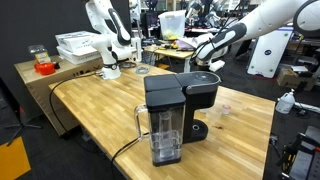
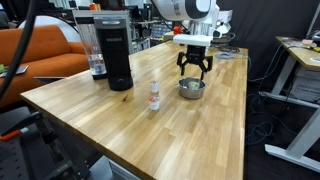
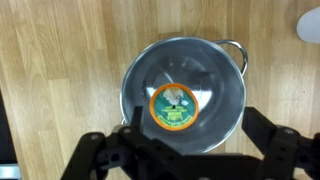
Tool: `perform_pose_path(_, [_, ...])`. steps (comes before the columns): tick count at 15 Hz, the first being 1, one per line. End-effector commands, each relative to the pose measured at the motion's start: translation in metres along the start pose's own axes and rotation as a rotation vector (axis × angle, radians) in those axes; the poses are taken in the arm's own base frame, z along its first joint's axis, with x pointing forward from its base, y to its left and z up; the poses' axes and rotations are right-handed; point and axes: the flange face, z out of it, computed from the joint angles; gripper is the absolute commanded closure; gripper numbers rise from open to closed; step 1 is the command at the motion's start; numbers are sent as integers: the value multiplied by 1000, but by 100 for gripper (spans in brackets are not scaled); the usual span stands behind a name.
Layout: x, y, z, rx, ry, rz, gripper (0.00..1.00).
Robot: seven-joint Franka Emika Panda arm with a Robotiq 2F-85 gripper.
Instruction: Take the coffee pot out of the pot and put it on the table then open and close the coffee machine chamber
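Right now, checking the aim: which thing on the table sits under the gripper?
The metal pot holding a round pod; the small bottle and coffee machine stand well aside.

No lettering is showing sharply enough to be read in any view. In the wrist view, a round capsule lid with an orange ring and a teal-and-white centre (image 3: 173, 107) is lying inside the shiny round steel pot (image 3: 215, 62), toward 6 o'clock on its floor. Its printed design is blurring into mere shapes. In an exterior view, a small clear bottle with a red-and-white label (image 2: 154, 96) is standing on the light-wood plank tabletop (image 2: 185, 135), at about 4 o'clock from the black boxy plastic coffee machine (image 2: 119, 60). The label's print is coming out too small to make out.
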Motion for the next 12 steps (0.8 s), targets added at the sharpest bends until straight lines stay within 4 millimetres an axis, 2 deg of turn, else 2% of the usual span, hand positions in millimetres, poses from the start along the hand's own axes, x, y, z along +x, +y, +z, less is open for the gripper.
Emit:
perform_pose_path(1, [6,4,4,27,-29,-20,0])
perform_pose_path(9, [7,3,21,25,-89,-39,0])
perform_pose_path(12, [6,4,21,31,-100,-41,0])
